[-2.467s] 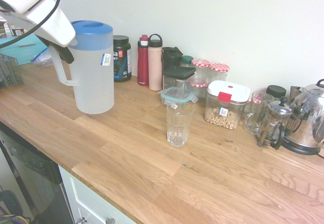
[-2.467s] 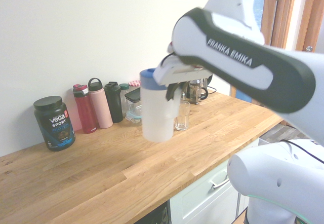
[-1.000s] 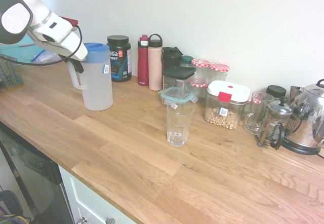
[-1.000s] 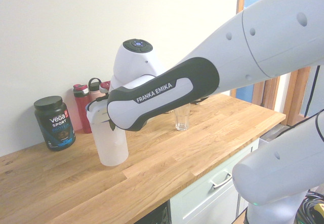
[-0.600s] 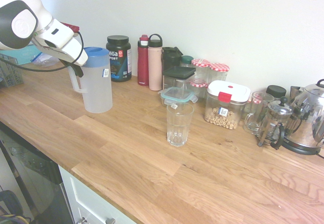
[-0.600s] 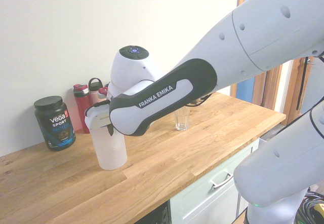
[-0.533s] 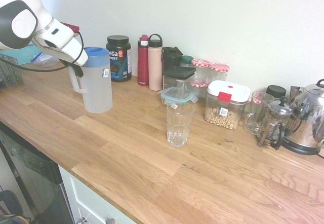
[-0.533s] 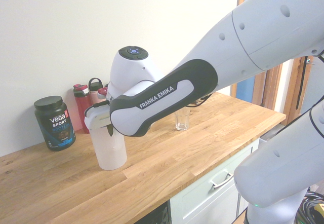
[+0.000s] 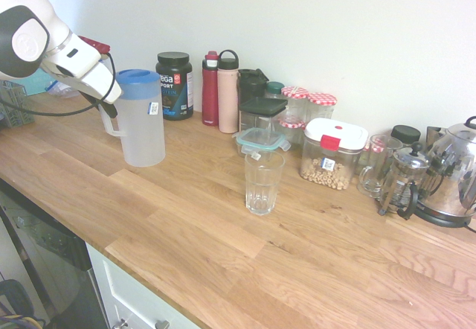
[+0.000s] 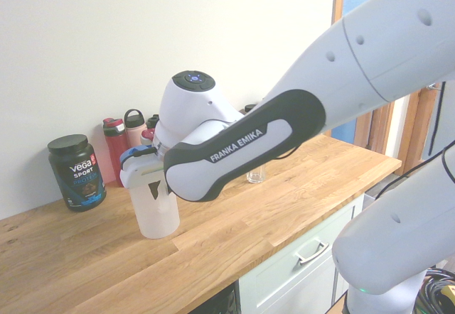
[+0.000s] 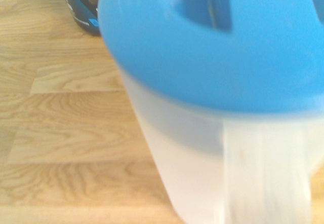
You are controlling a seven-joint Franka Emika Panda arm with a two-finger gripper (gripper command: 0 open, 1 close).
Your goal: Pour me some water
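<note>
Jug (image 9: 144, 120) stood upright on the counter (image 9: 223, 240); gripper (image 9: 103, 104) sat at its handle, finger spacing indiscernible.

The pincer (image 9: 104, 106) fingers hide behind the jug (image 9: 141, 120) handle; the wrist view is blurred.

A home kitchen, its wooden worktop crowded along the wall.

The oak-plank worktop (image 9: 223, 247) runs over white cupboard drawers (image 9: 134, 299) with metal handles, a dark appliance front (image 9: 44, 258) beside them. Against the plain white wall stand drink bottles (image 9: 221, 91), a protein tub (image 9: 174, 85), jars with checked lids (image 9: 309, 106), lidded food boxes (image 9: 331, 152), a French press (image 9: 401, 180) and a steel kettle (image 9: 454, 173). A blue-lidded jug (image 9: 141, 117) and a ribbed glass (image 9: 262, 181) stand further out. A wooden door frame (image 10: 377, 58) shows in the second exterior view.
</note>
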